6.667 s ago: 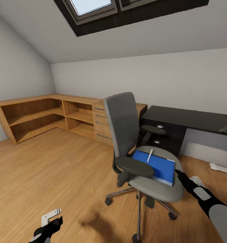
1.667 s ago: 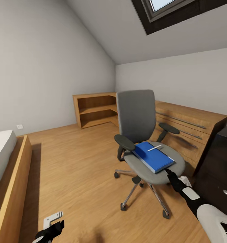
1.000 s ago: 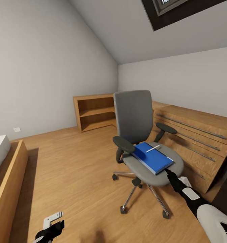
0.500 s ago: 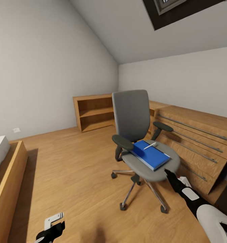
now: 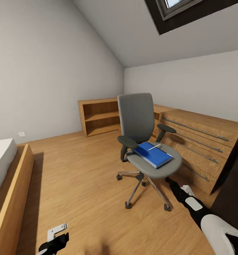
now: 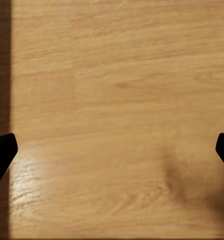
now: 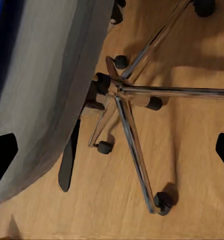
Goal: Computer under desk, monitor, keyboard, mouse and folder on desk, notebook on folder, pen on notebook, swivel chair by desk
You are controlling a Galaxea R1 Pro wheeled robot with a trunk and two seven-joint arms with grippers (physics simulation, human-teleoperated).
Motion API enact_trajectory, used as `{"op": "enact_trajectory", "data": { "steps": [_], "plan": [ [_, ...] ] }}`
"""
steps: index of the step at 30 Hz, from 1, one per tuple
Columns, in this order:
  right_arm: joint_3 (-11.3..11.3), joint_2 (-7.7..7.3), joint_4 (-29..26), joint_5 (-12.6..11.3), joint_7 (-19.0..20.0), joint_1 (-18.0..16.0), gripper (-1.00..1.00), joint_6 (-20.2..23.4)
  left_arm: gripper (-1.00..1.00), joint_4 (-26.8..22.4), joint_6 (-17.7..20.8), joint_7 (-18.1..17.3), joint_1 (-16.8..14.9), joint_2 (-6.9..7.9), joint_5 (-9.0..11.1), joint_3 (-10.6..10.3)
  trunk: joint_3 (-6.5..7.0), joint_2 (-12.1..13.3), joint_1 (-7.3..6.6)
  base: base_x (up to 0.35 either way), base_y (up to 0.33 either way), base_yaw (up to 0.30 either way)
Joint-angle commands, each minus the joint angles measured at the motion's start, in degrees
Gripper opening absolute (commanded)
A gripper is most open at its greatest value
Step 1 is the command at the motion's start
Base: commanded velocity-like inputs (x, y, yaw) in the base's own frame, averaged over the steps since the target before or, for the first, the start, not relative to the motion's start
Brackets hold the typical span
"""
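Observation:
The swivel chair point(image 5: 139, 120), grey with black armrests and a chrome star base, stands on the wood floor mid-room. The bright blue folder point(image 5: 152, 155) lies flat on its seat, and a white pen point(image 5: 154, 147) rests on top. I cannot tell a notebook apart from the folder. My right gripper point(image 5: 168, 181) is open, just below the seat's front edge; in its wrist view point(image 7: 113, 152) the grey seat point(image 7: 47, 75) and the chrome base point(image 7: 129, 100) are visible. My left gripper point(image 5: 57, 233) hangs open low over bare floor point(image 6: 112, 152). The desk's black drawer unit point(image 5: 237, 180) cuts in at the right edge.
A light wooden drawer cabinet point(image 5: 200, 141) runs along the wall right behind the chair. An open wooden bookshelf point(image 5: 99, 117) fills the far corner. A wooden bed frame point(image 5: 12, 191) with a white mattress stands at the left. The sloped ceiling has a skylight point(image 5: 175, 7).
The view has swung left from the desk over the last seconds. The chair now stands slightly farther from my right gripper, which sat at the seat's edge half a second ago.

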Motion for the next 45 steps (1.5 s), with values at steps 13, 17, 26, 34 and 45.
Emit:
{"op": "enact_trajectory", "data": {
  "steps": [13,17,26,34,45],
  "plan": [
    [-0.33,1.76,0.17,5.18,10.07,0.04,1.00,0.67,1.00,-0.12,0.27,0.25,0.00,0.02,0.51,-0.09,-0.06,-0.03,-0.02,-0.005,0.000,0.000],
    [-0.34,1.70,0.22,5.20,11.39,0.06,1.00,0.70,1.00,-0.12,0.27,0.25,0.00,0.02,0.51,-0.09,-0.06,-0.03,-0.02,0.016,0.000,0.000],
    [-0.34,1.68,0.22,5.20,11.66,0.06,1.00,0.71,1.00,-0.12,0.27,0.18,0.00,0.02,0.49,-0.09,-0.06,-0.03,-0.02,0.236,0.000,0.000],
    [-0.34,1.75,0.22,5.20,11.75,0.06,1.00,0.62,1.00,-0.12,0.27,0.16,0.00,0.06,0.43,-0.09,-0.06,-0.03,-0.02,0.318,0.000,0.000],
    [-0.34,1.76,0.22,5.20,11.75,0.06,1.00,0.53,1.00,-0.12,0.27,0.16,0.00,0.02,0.42,-0.09,-0.06,-0.03,-0.02,0.321,0.000,0.000]
  ]
}}
